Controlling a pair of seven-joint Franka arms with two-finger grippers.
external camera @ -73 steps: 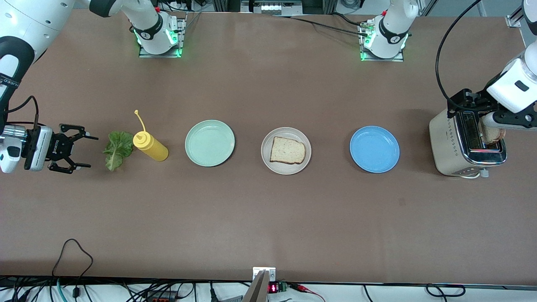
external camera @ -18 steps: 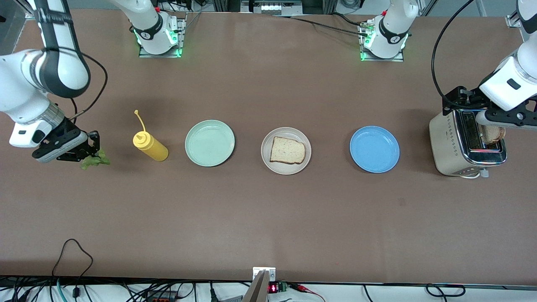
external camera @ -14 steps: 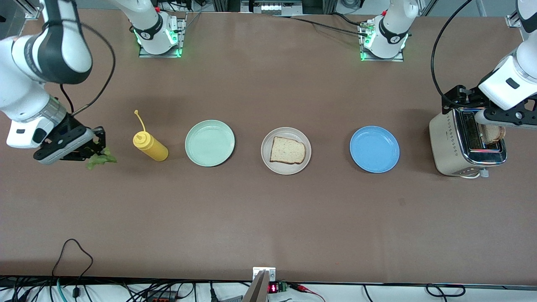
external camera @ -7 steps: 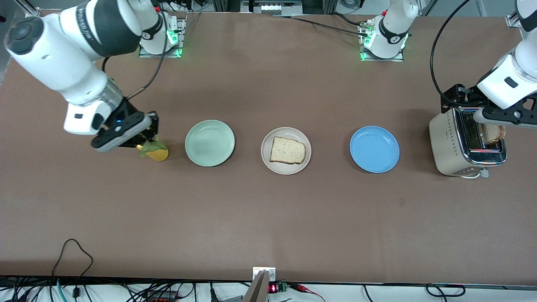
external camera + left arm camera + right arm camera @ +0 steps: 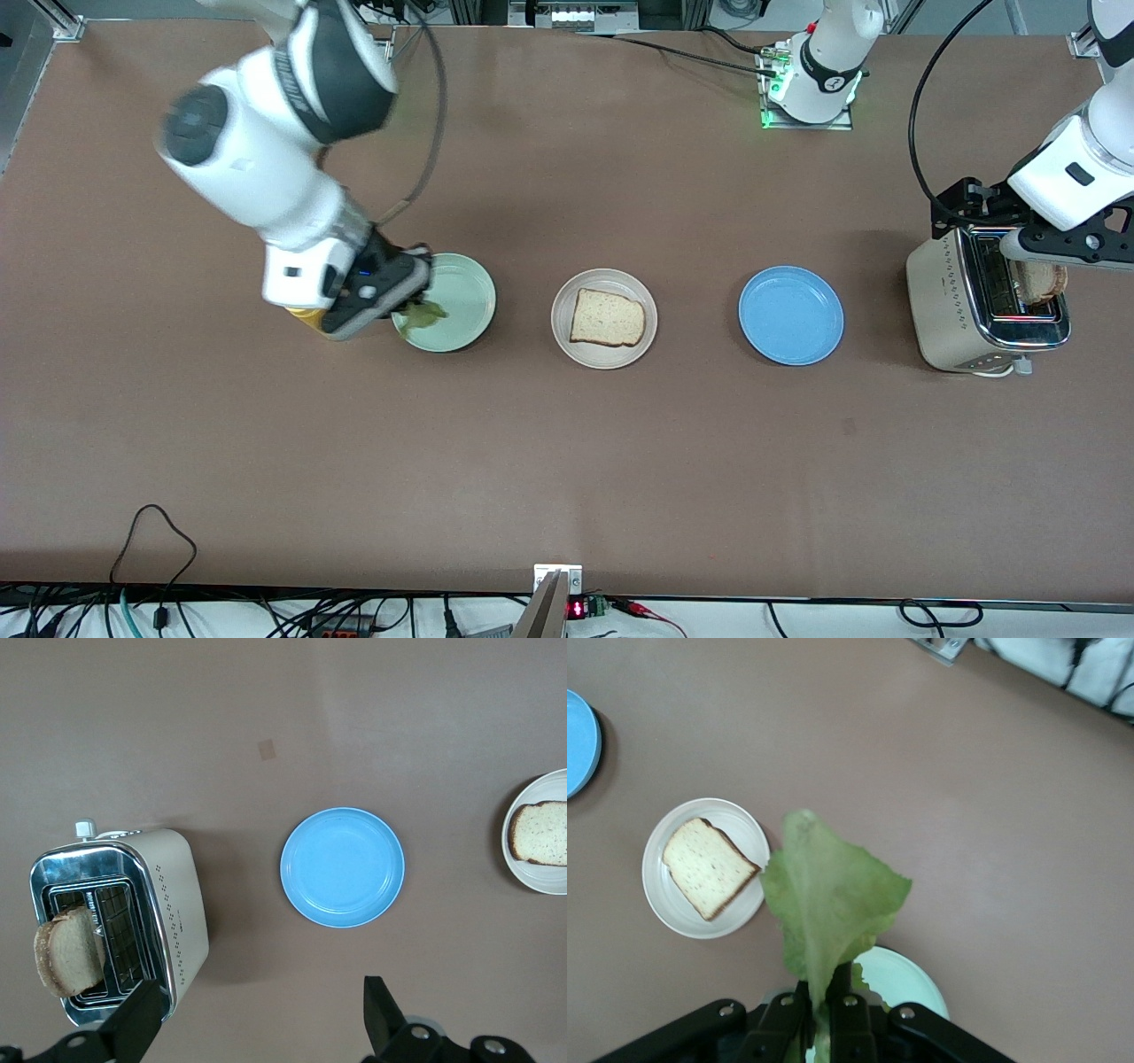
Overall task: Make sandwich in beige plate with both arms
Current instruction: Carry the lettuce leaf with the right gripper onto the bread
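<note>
Right pincer (image 5: 409,306) pinches the crinkly green lettuce leaf (image 5: 830,896) by its stem over the mint green plate (image 5: 461,301), so it dangles free for the bread slice (image 5: 607,318) on the round beige plate (image 5: 567,341). Left pincer (image 5: 257,1028) hangs spread over the shiny cream toaster (image 5: 952,306), ready for the toast (image 5: 66,950).

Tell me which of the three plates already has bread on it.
The beige plate, the middle one of the row, holds one bread slice. The mint plate and the blue plate on either side carry no bread.
</note>
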